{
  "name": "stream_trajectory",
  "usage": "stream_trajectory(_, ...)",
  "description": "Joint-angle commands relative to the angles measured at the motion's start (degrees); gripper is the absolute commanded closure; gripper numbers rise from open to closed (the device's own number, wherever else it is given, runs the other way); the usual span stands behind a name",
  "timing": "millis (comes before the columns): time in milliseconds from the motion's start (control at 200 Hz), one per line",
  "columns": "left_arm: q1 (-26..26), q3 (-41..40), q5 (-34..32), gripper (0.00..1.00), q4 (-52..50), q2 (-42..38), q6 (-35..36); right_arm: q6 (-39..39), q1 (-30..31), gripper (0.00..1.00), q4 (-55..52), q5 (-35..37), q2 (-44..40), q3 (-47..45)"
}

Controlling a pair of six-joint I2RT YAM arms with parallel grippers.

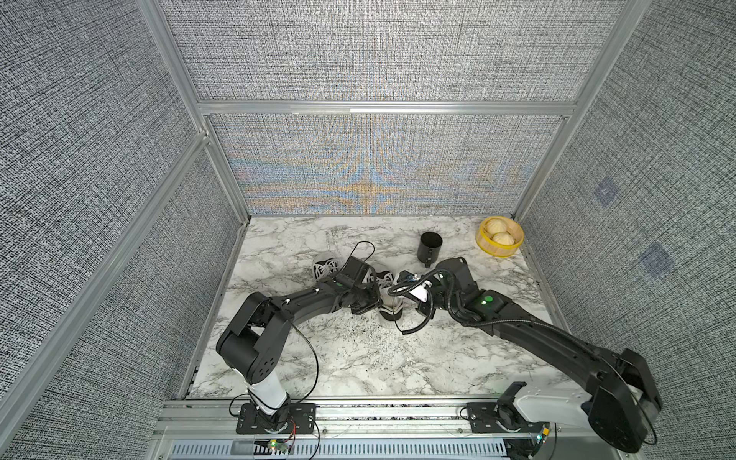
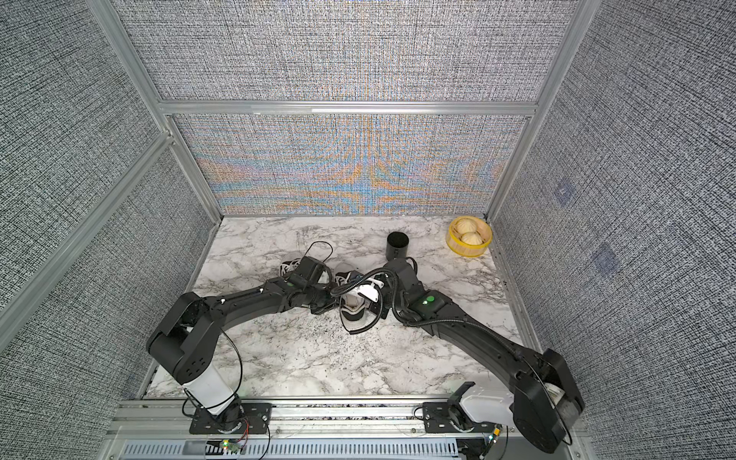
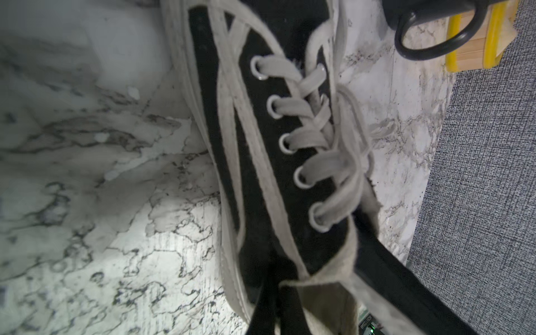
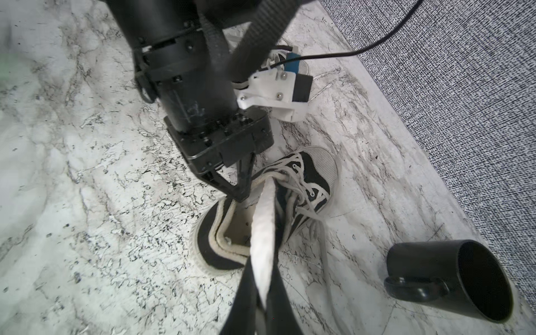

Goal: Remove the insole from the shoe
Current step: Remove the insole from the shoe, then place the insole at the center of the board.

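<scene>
Your left end effector [image 4: 242, 195] pinches the shoe [image 4: 314, 177] collar, likely pinning it mid-counter [image 4: 87, 174]. Right end effector [image 4: 262, 290] clamps the insole [image 4: 265, 226], half out, far end under the laces. In a top view, mug [image 1: 430, 246] at 1 o'clock from shoe.

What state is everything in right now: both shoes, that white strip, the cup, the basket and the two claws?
shoe: laced, gripped at its collar.
insole: partly pulled out, one end inside the shoe.
left gripper: shut on the shoe's collar.
right gripper: shut on the insole.
second shoe: laced, partly hidden.
mug: upright, empty.
steamer basket: uncovered, holding two buns.
</scene>
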Motion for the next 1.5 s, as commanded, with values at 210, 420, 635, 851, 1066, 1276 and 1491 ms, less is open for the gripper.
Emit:
stream_trajectory(210, 1.23, 5.61, -4.23, 1.00, -3.47, 4.22, 3.33, -6.43, 0.20, 1.00, -18.66, -1.58, -9.54, 7.58)
stream_trajectory(420, 2.88, 9.16, -4.57, 1.00, -4.48, 6.78, 3.95, -10.23, 0.15, 1.00, -24.11, 7.56, -15.04, 10.37)
stream_trajectory(635, 3.77, 12.48, -4.33, 1.00, -5.57, 8.85, 4.49, -14.28, 1.00, 1.00, -15.44, 16.71, -17.64, 1.04)
stream_trajectory(851, 3.79, 12.43, -3.49, 1.00, -5.49, 8.73, 3.95, -18.55, 4.65, 1.00, -0.94, 17.40, -15.60, -14.19)
stream_trajectory(1066, 3.79, 11.90, -4.23, 1.00, -5.27, 7.29, 3.33, -20.85, 8.58, 0.96, -5.33, 16.84, -13.51, -20.55)
stream_trajectory(1276, 3.79, 12.51, -4.49, 0.94, -5.62, 7.37, 3.07, -17.03, 10.52, 0.46, -8.86, 15.54, -14.99, -22.02)
stream_trajectory(1491, 3.79, 13.39, -4.37, 0.85, -6.19, 6.52, 3.25, -7.86, 10.52, 0.06, -13.97, 14.01, -16.80, -13.09)
